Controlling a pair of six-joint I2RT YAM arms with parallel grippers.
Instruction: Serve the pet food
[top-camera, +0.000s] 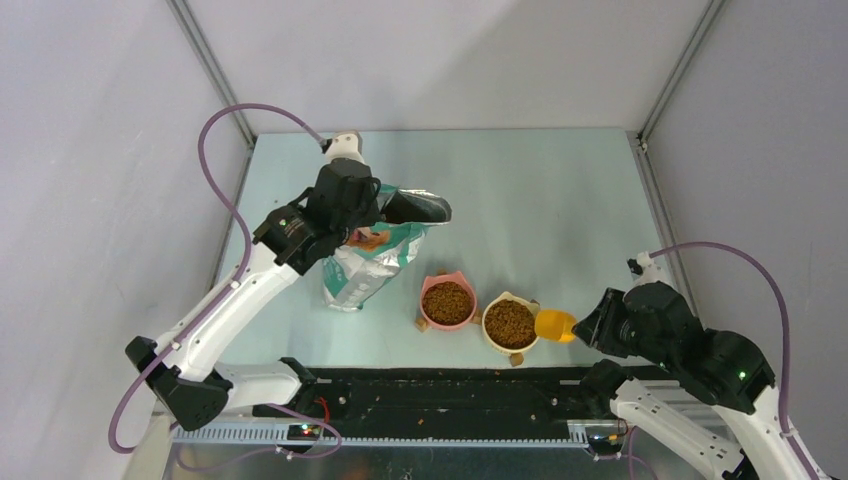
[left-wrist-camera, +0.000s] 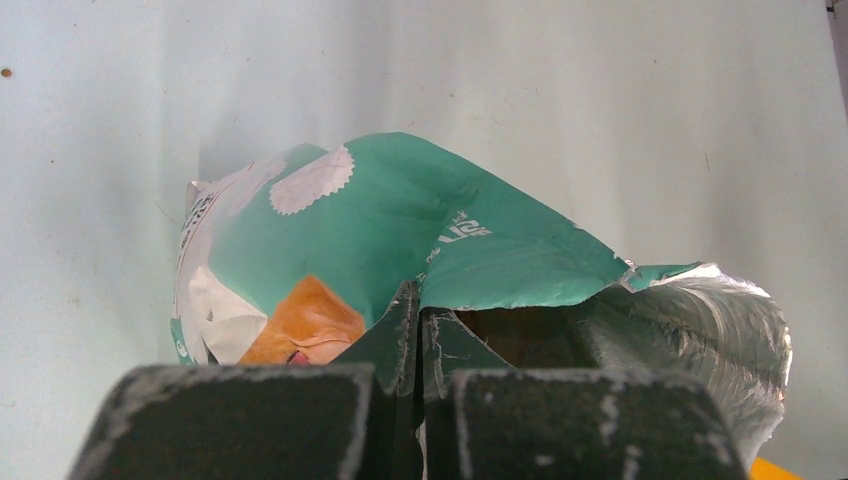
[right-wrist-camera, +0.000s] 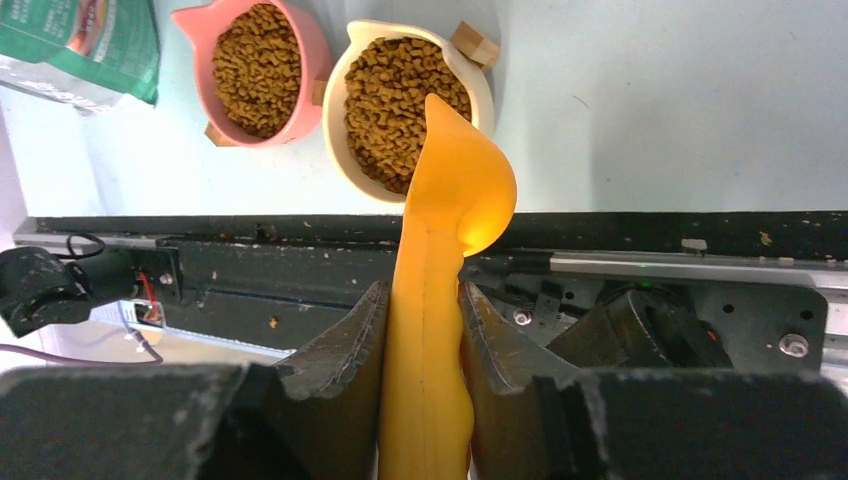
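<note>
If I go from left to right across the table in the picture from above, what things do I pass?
Food bag → pink bowl → cream bowl → orange scoop → right gripper, which holds the scoop.

Lab enclosure (grey walls (top-camera: 450, 60)); robot table (top-camera: 540, 200)

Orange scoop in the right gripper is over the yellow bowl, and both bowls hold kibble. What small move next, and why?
Probably roll the orange scoop level and lift it clear of the yellow bowl. The right gripper is shut on its handle, its cup faces down over the kibble, and this bowl and the pink bowl both look full. Whether pellets remain in the scoop is hidden.
</note>
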